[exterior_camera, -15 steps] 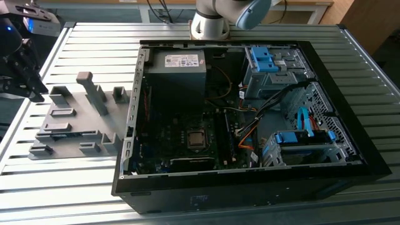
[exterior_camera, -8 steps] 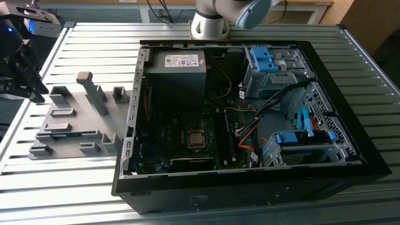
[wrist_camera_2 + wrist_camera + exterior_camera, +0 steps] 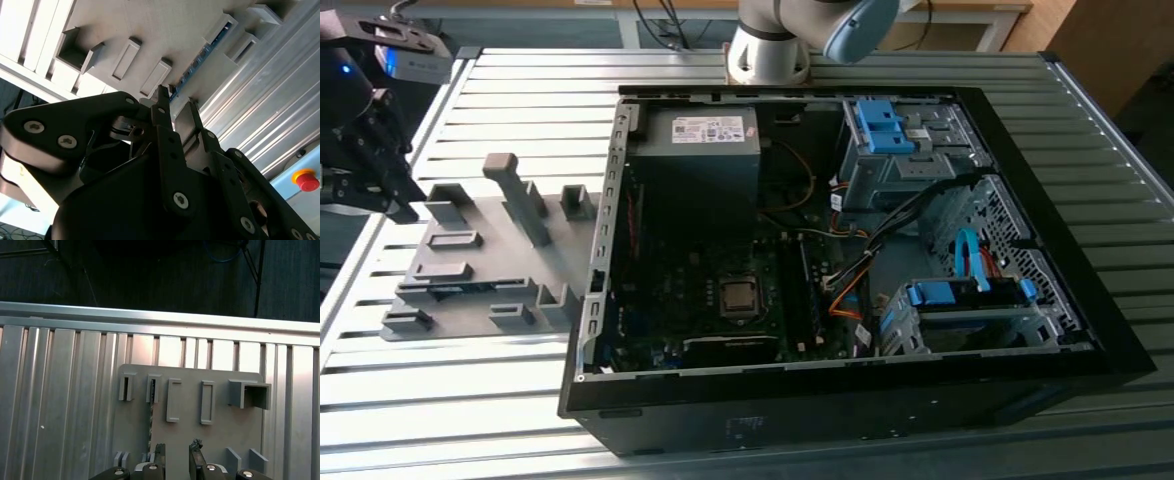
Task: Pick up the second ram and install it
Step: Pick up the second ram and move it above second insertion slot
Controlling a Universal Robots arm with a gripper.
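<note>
Second ram (image 3: 200, 54): stands on edge in grey holder plate (image 3: 220, 440), well below gripper (image 3: 177, 449), jaws released, holding nothing.

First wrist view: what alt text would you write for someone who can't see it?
The end effector, its fingers apart, hangs over a grey holder plate on a ribbed metal table. A thin memory stick stands on edge in the plate, well below the fingertips.

One black metal computer case (image 3: 854, 410), one grey plastic holder plate (image 3: 507, 258), one thin blue ram stick (image 3: 195, 62), and two bright blue plastic latches (image 3: 881, 125) (image 3: 945, 294).
</note>
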